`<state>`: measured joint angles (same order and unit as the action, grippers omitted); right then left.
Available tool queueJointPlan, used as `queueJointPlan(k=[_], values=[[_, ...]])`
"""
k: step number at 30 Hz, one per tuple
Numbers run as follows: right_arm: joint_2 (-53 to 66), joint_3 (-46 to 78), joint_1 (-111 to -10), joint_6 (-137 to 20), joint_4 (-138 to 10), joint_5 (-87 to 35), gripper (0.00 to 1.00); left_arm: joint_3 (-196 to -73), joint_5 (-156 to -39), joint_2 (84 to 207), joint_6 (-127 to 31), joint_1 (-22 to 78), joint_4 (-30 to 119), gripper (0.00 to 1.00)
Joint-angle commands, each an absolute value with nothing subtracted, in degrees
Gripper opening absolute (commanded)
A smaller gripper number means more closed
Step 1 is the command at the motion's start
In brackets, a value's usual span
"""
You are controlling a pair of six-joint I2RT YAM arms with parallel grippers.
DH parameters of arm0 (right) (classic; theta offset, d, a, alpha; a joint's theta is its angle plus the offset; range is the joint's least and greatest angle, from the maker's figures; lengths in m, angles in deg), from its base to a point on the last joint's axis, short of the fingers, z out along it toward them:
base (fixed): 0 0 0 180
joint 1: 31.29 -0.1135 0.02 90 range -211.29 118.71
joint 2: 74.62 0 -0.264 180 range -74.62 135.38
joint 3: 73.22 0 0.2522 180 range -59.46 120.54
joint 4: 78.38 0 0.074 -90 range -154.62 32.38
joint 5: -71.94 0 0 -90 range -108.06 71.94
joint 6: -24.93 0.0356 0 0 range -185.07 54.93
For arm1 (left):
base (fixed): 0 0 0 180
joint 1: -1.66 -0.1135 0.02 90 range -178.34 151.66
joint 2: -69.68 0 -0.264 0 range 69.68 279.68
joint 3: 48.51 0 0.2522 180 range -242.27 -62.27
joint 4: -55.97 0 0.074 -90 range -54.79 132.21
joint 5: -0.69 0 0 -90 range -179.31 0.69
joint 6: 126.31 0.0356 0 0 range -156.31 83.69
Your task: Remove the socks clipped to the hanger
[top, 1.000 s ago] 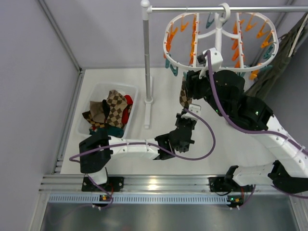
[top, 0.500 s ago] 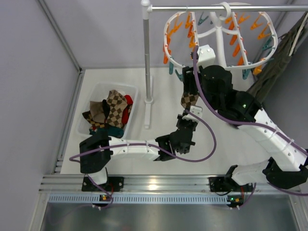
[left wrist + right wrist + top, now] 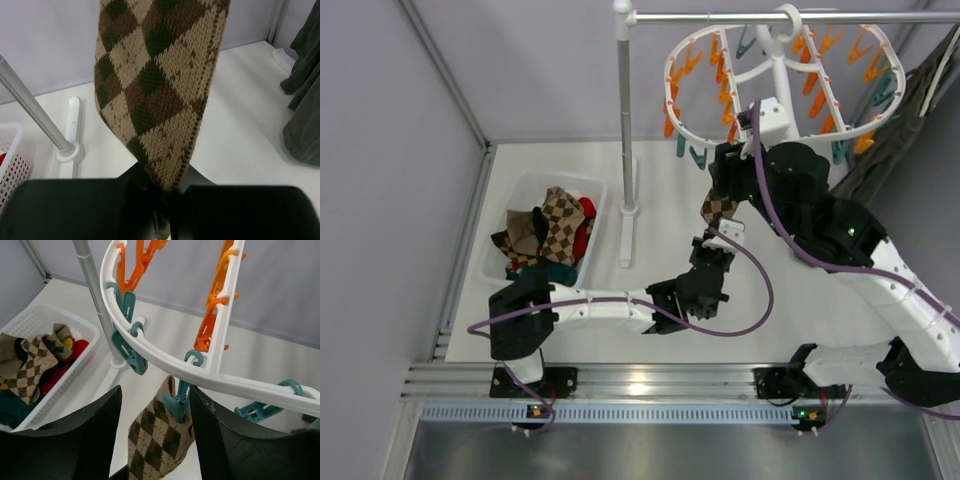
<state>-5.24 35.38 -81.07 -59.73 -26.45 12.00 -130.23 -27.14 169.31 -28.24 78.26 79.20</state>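
Wrist views only: left claw (image 3: 167, 196) tight on argyle sock (image 3: 160, 90), right claw (image 3: 155, 396) wide, seemingly astride teal clip (image 3: 176, 404).

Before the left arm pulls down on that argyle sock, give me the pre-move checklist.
1. Left gripper shut on the argyle sock, at its lower end: ok.
2. Teal clip on the hanger released from the sock: not ok, it grips the top.
3. Right gripper open, straddling that clip: ok.
4. Its fingers pressing the clip open: cannot tell.
5. White basket clear of both arms: ok.
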Motion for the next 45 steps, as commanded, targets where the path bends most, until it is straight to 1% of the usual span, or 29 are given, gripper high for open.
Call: queueJointPlan(k=[1, 8, 18, 22, 36, 39, 40, 42, 43, 45], values=[[-8.79, 35.37, -80.51, -59.18, -28.59, 11.29, 0.55, -132.14, -27.35, 169.44, -28.14, 78.65, 82.55, 0.0], [-9.94, 33.52, -79.64, -59.71, -28.33, 9.63, 0.54, -131.7, -27.87, 168.64, -28.49, 78.57, 82.55, 0.0], [-7.3, 32.47, -72.87, -58.92, -32.54, -4.51, 0.53, -130.38, -28.75, 167.15, -29.19, 78.65, 82.55, 0.0], [-8.09, 29.84, -71.72, -58.57, -36.57, -9.26, 0.53, -130.03, -29.37, 166.88, -28.93, 78.65, 82.55, 0.0], [-7.03, 25.0, -69.88, -55.5, -47.73, -5.32, 0.5, -127.92, -31.56, 164.78, -30.78, 78.65, 82.55, 0.0], [-7.3, 24.12, -69.61, -54.62, -49.67, -4.7, 0.43, -127.75, -31.48, 164.69, -30.78, 78.65, 82.55, 0.0], [-7.47, 23.95, -69.61, -54.35, -50.2, -4.44, 0.37, -127.57, -31.48, 164.6, -30.78, 78.65, 82.55, 0.0], [-7.47, 23.59, -69.61, -54.17, -51.0, -4.17, 0.31, -127.48, -31.48, 164.51, -30.86, 78.65, 82.55, 0.0], [-7.3, 23.59, -69.53, -54.08, -51.35, -4.09, 0.23, -127.31, -31.56, 164.51, -30.95, 78.65, 82.55, 0.0], [-7.04, 23.59, -69.61, -54.0, -51.44, -4.08, 0.14, -127.13, -31.83, 164.42, -31.3, 78.65, 82.55, 0.0]])
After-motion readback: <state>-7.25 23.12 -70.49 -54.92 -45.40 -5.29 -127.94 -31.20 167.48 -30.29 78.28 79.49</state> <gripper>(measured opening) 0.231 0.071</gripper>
